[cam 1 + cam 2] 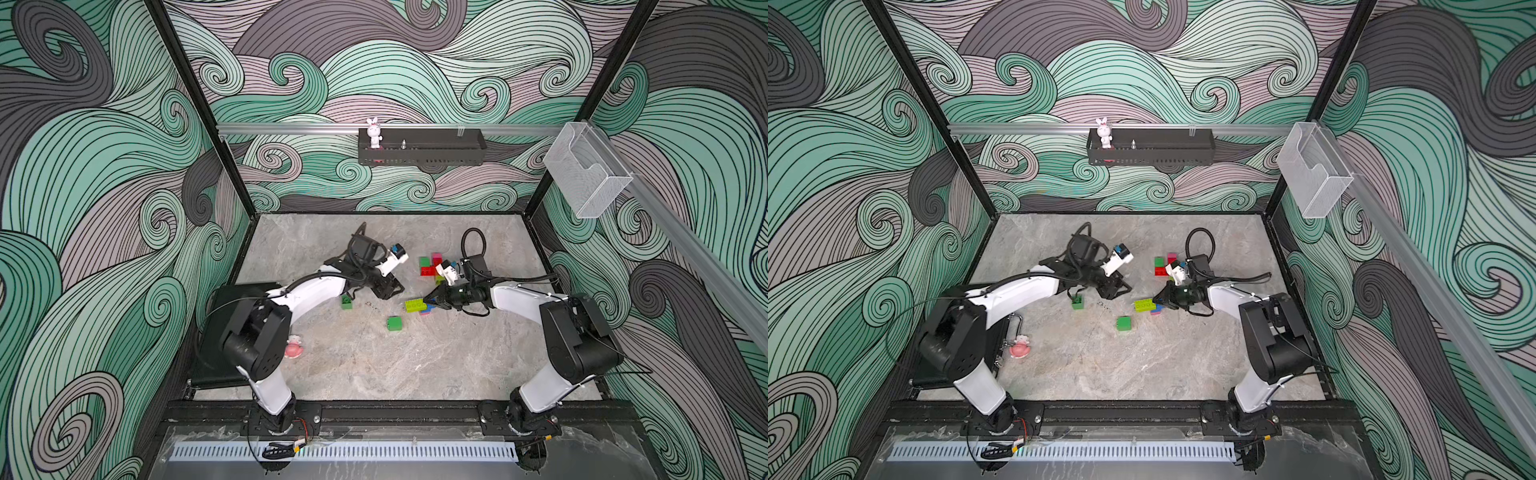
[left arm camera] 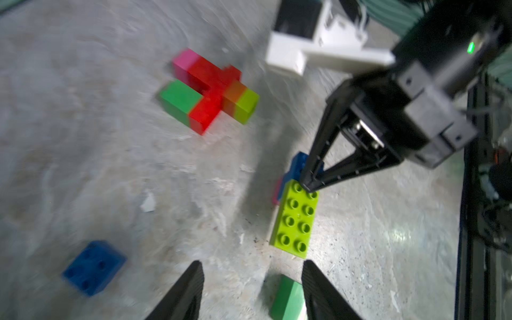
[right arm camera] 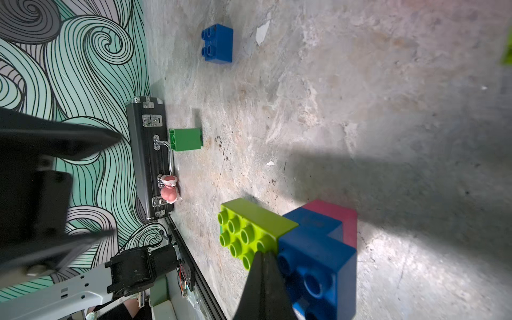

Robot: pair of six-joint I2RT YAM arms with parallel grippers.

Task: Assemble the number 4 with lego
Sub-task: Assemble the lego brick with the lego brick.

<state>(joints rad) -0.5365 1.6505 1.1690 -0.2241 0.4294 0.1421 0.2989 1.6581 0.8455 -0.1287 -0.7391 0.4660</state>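
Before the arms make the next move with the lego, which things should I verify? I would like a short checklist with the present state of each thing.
1. The left tool is open and empty: ok, jaws apart, nothing between them.
2. The right tool is shut: ok, its tips are at one end of the lime brick.
3. The lime brick is locked to the blue brick next to it: cannot tell.
4. The red cluster of joined bricks lies apart from both tools: ok.
5. The green brick is free to pick: ok, it lies alone on the table in both top views.
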